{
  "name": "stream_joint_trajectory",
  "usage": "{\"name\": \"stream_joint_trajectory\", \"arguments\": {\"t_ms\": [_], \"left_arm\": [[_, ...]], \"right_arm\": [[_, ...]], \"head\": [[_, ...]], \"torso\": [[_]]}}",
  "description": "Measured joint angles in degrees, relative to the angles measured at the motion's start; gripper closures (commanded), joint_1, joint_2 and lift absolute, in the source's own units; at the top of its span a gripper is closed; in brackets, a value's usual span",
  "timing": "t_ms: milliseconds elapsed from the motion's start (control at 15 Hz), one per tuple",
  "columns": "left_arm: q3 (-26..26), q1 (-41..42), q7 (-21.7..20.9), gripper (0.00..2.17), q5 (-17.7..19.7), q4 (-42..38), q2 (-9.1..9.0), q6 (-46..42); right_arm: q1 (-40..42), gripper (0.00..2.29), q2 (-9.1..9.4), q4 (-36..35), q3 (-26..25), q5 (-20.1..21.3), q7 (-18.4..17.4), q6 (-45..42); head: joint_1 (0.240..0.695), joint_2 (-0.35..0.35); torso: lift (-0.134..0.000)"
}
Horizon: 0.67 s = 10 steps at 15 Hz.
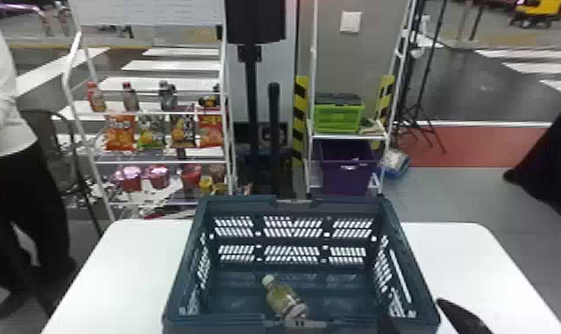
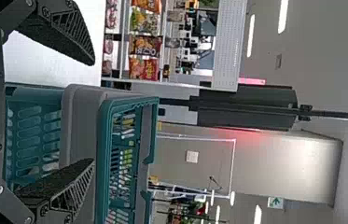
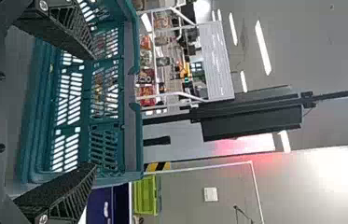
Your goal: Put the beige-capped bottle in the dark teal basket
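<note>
basket point(image 1: 350, 205) is getting chopped by the head view's bottom edge; tabletop point(image 1: 130, 266) is kinda running off there too

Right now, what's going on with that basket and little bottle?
The beige-capped bottle lies inside the dark teal basket on the white table. Nobody is holding it: the robot's left gripper and right gripper are both open, near the basket. So the bottle is already where it was meant to go.
</note>
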Motion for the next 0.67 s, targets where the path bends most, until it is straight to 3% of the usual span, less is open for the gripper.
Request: {"name": "stream_joint_trajectory", "arguments": {"t_ms": [267,667], "left_arm": [[-0.1,0.1,0.0,0.15,-0.1,-0.3,0.0,0.1],[-0.1,-0.2,0.1,0.15,-0.1,-0.3,0.0,1.0]], "right_arm": [[3.3,0.08,1.92,1.5,0.2,1.9,-0.8,-2.1],[4.1,0.08,2.1,2.2,0.3,2.5,-1.5,-2.6]], "head": [[0.499,0.0],[0.499,0.0]], "torso": [[0.0],[0.0]]}}
